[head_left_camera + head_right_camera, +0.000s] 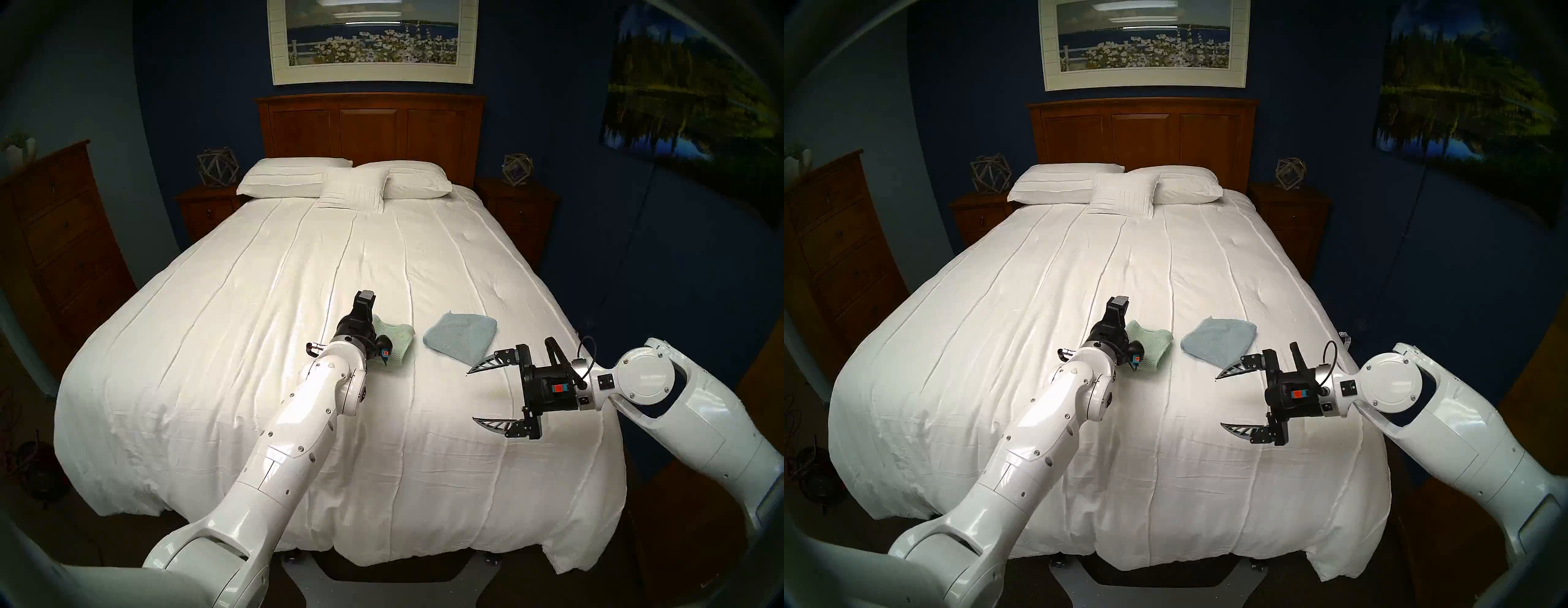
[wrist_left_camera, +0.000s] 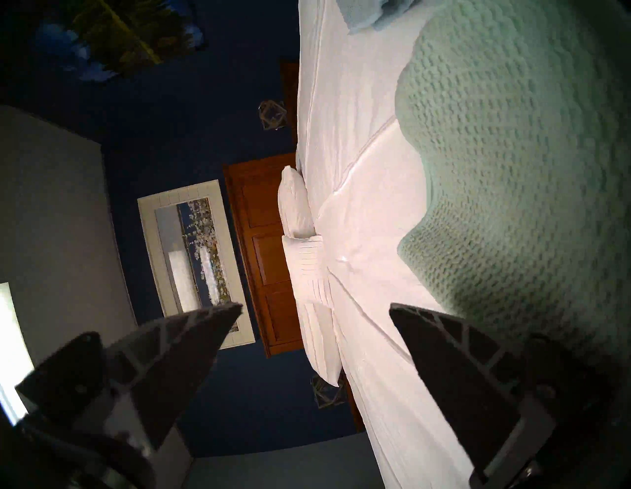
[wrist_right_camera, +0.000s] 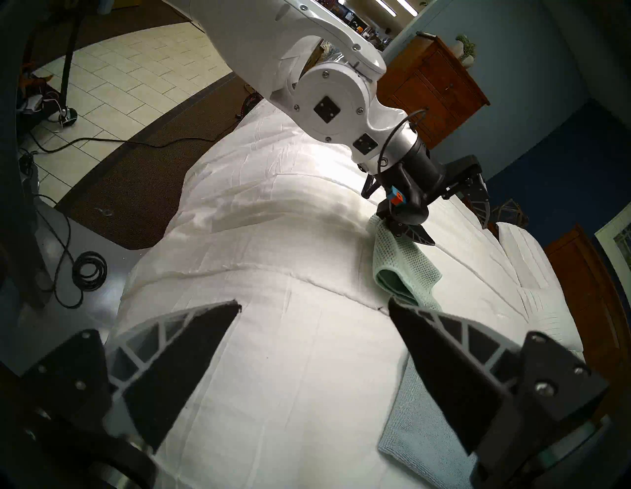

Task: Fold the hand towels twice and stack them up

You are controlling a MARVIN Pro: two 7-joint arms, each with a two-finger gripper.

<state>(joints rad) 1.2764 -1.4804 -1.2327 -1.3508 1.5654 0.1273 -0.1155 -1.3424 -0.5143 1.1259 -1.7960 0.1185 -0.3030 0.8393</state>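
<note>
Both hand towels lie on the white bed [image 1: 254,297], near its foot. The mint green towel [image 1: 392,339] is loosely bunched, partly under the left gripper [image 2: 316,309], whose fingers stand apart, one low beside the cloth. The light blue towel [image 1: 460,339] lies flat and looks folded, with one corner pointing toward the foot of the bed; its long axis seems to run diagonally. The right gripper [image 1: 481,392] hovers just beside it, fingers wide apart and empty. Both cloths are probably light, soft and limp, so I think it is best to pinch a corner or a hem. The green one has no clear long axis now.
</note>
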